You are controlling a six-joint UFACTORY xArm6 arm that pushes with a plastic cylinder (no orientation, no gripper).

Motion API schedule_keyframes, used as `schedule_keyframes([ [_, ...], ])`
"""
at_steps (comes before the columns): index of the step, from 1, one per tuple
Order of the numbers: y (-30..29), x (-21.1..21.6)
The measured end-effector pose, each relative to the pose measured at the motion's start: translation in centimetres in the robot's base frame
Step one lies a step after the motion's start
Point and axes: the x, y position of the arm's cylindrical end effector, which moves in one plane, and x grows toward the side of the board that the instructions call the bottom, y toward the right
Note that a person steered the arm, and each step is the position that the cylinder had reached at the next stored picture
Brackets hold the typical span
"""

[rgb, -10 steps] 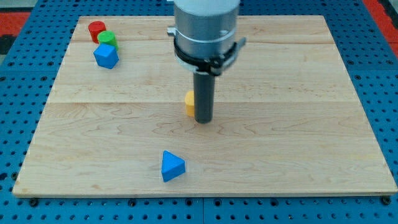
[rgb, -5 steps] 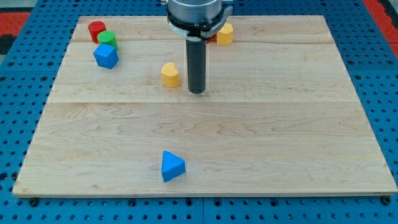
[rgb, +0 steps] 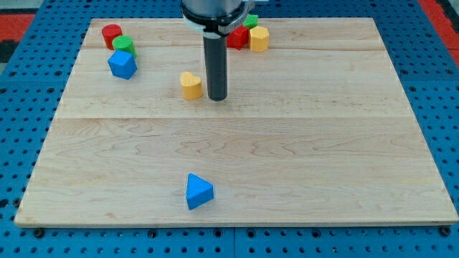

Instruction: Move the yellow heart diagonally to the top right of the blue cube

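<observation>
The yellow heart (rgb: 191, 85) lies on the wooden board (rgb: 301, 165), left of centre in the upper half. My tip (rgb: 216, 97) stands just to the heart's right, close beside it. The blue cube (rgb: 122, 64) sits near the view's top left, well to the left of the heart and slightly higher.
A red cylinder (rgb: 111, 34) and a green block (rgb: 124, 46) sit just above the blue cube. A red block (rgb: 237, 37), a green block (rgb: 250, 21) and a yellow block (rgb: 259, 39) cluster at the top centre behind the rod. A blue triangular block (rgb: 198, 191) lies near the bottom.
My tip has moved up and to the left across the board. The yellow heart has slid up and left with it, closer to the blue cube.
</observation>
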Motion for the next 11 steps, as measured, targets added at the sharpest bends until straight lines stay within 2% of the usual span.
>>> schedule_keyframes([
  [1, -5.4, 0.1],
  [3, -10.2, -1.3],
  [5, -7.2, 0.3],
  [6, -2.4, 0.9],
  [7, -3.3, -1.5],
  [8, -8.1, -5.7],
  [9, -10.5, -7.0],
  [11, 1.3, 4.5],
])
